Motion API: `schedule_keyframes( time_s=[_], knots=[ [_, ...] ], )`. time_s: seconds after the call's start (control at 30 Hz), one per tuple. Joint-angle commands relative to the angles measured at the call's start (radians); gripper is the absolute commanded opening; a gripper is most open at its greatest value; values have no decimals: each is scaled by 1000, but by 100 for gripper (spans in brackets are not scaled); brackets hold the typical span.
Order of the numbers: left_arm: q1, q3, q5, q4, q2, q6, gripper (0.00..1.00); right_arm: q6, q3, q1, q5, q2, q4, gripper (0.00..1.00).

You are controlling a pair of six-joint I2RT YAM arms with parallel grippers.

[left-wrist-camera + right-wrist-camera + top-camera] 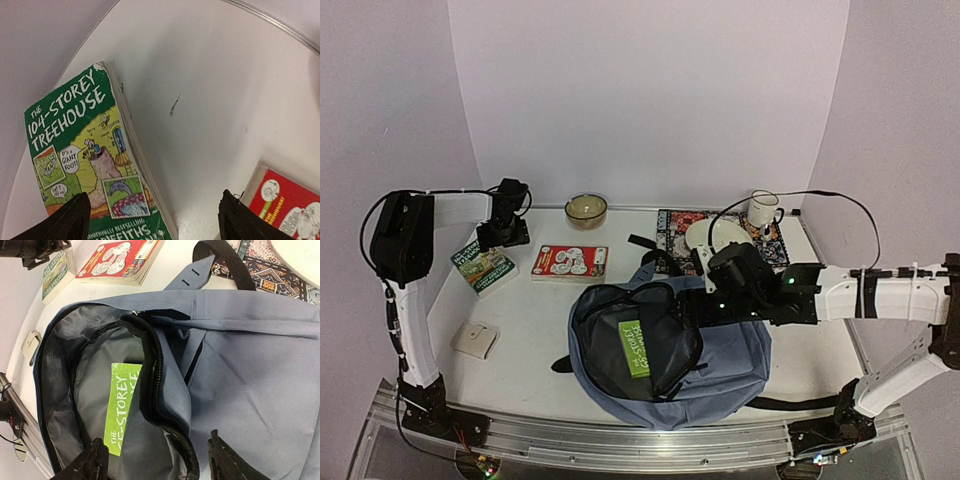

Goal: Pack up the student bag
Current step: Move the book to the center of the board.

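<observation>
Plain white walls are closing in the pale desk (pixel 535 320) I am working over. Lying flat at its near middle, the student bag (pixel 730 350) is gaping open on its left side, with the main compartment unzipped and a lime-green book (pixel 122 405) resting on the grey lining inside. Two more books are waiting on the desk beyond the bag: a red paperback (pixel 570 262) and, further left, the green 104-Storey Treehouse (pixel 85 165).

My right tool (pixel 160 462) is hanging just above the bag's mouth with its fingers spread and nothing between them, so I am judging the lime-green book delivered. My left tool (pixel 155 222) is hovering over the Treehouse, wide and empty, with one finger above the cover and the other above bare desk.

I am reading this as the start of the next pick. It is calling for me to come straight down, bracket the thin book's edge, close firmly, then carry it to the bag's opening without snagging the zipper.
</observation>
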Motion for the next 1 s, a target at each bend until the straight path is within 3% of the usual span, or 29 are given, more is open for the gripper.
schedule_keyframes(
  time_s=[0.0,0.17,0.43,0.7,0.97],
  knots=[
    [27,85,-82,-96,102,29,86,6,-28,-2,20,-52,-13,70],
    [35,83,-42,-110,143,23,74,10,-42,-2,27,-70,-14,70],
    [21,-120,173,-98,30,2,33,2,-24,-2,33,-49,-14,70],
    [-78,-418,248,-62,-172,-27,26,-26,11,-2,33,-12,-9,70],
    [-187,-610,342,-49,-423,-81,30,-30,0,-2,27,-20,8,70]
  ],
)
